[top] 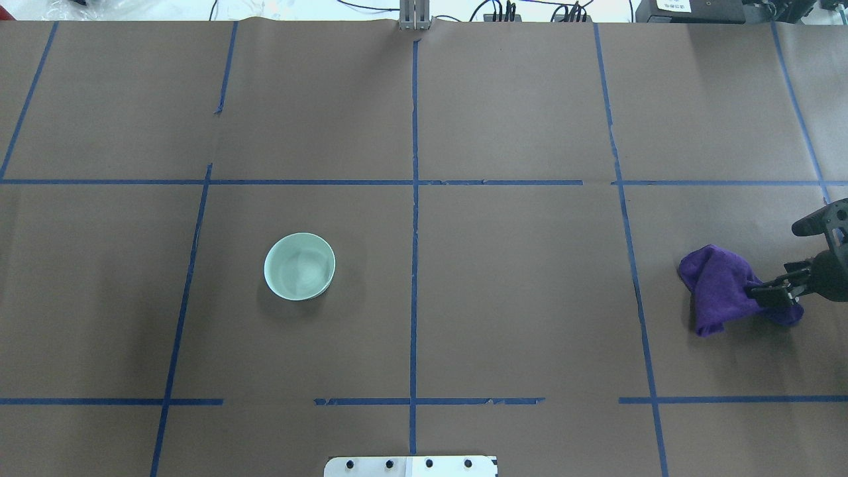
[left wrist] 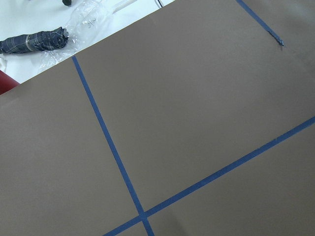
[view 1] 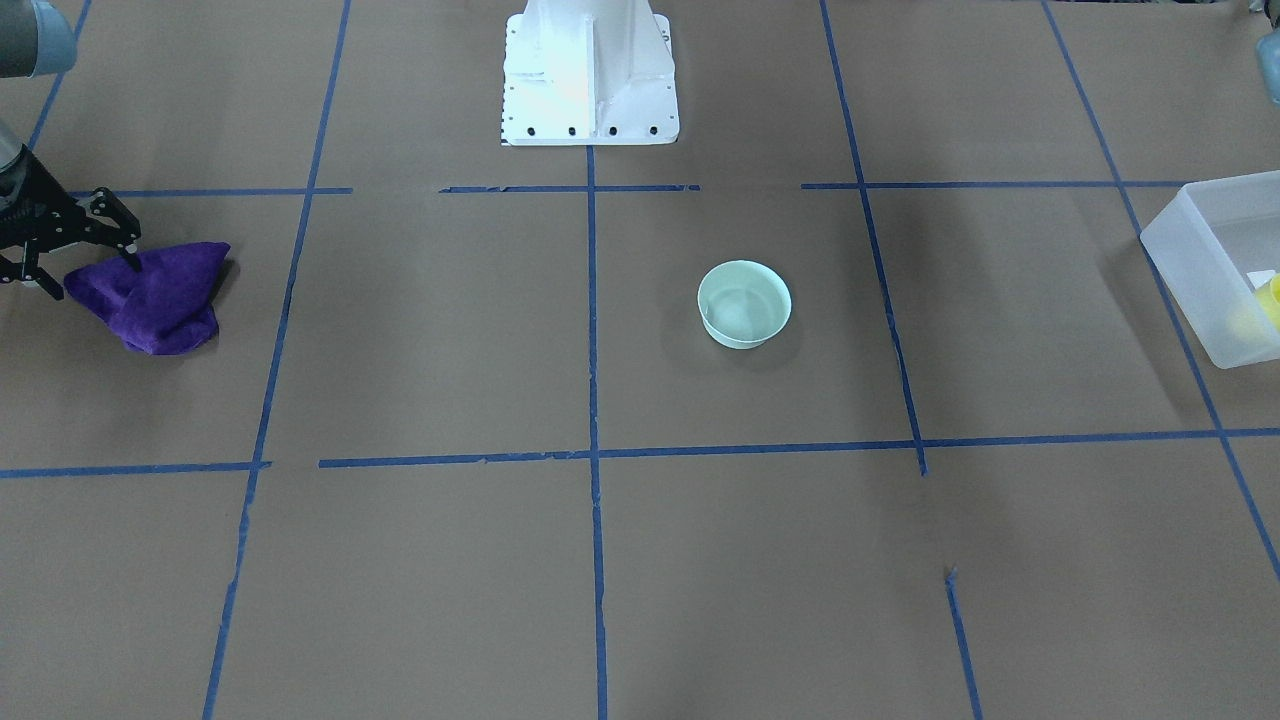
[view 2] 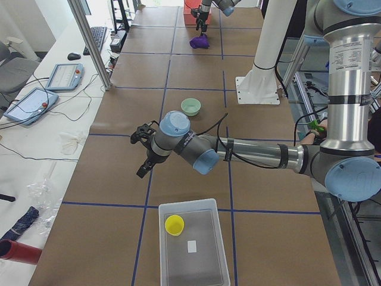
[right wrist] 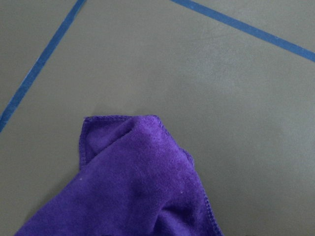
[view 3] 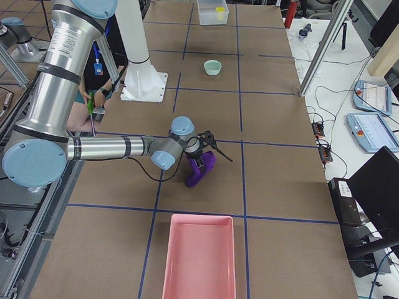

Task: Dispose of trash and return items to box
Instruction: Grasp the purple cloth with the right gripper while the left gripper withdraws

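The pale mint-green bowl (top: pixel 299 266) stands upright on the brown-papered desk (top: pixel 517 298). In the overhead view it is at about 8 o'clock from the crossing of the blue tape lines (top: pixel 415 182), and nothing touches it.

The translucent box (view 1: pixel 1190 260) shows at the 3 o'clock edge of the front-facing view, well apart from the bowl. The yellow cup (view 2: pixel 174 224) sits inside the box, in the 11 o'clock corner as the left-side view shows it. A small white label (view 2: pixel 191 245) lies at about 5 o'clock from the cup.

The right tool (view 1: pixel 96 279) is at the 3 o'clock edge of the overhead view, over the purple cloth (top: pixel 719 288). Its fingers (top: pixel 768 291) stand wide apart. One fingertip is above the bunched top of the cloth and the other is clear of it, so nothing is clamped. The cloth is heaped in a peak on the desk.

In the right-side view a pink tray (view 3: pixel 199 255) lies at 6 o'clock from the cloth, apart from it.

The left tool (view 2: pixel 137 156) shows only in the left-side view. There it hangs over bare desk with the bowl at about 1 o'clock and the box at about 5 o'clock. It is fully open.
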